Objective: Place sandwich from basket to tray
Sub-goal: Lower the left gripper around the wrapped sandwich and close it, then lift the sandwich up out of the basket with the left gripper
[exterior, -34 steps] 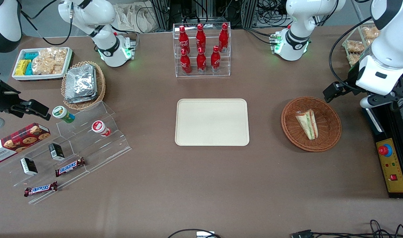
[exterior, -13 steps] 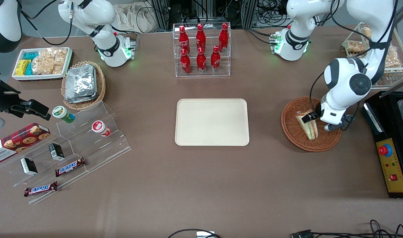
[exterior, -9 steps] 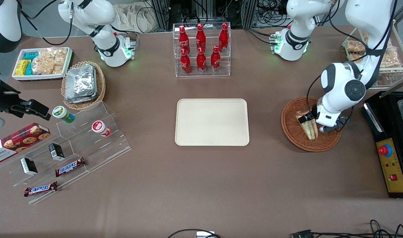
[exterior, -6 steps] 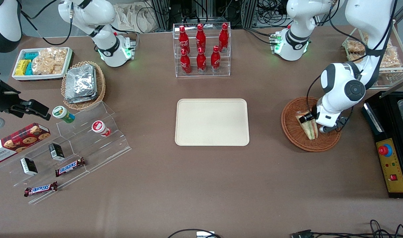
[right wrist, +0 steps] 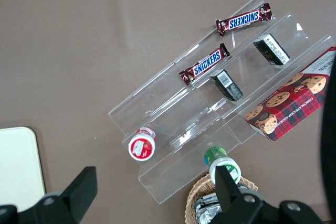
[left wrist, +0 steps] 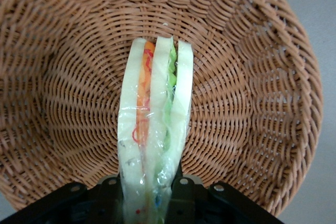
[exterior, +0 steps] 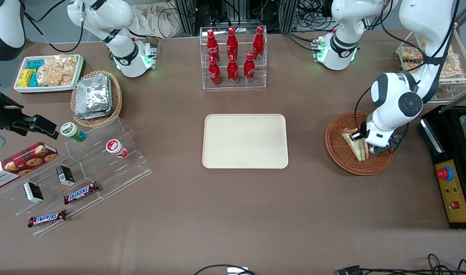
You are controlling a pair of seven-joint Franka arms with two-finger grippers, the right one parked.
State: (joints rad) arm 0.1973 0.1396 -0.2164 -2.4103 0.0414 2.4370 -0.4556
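Pincer (exterior: 362, 142) sits low in the basket (exterior: 338, 151), its fingers closed on the wide end of the sandwich (left wrist: 153, 129), which is wrapped in film and stands on edge. Risks: the slick wrap slips on the lift, soft bread squashes, or the tip catches the wicker rim. Tray (exterior: 245, 141) lies well apart at mid counter.

Left arm bent down, wrist low, gripper (exterior: 361, 139) pointing down into the basket, fingers clamped on the sandwich.
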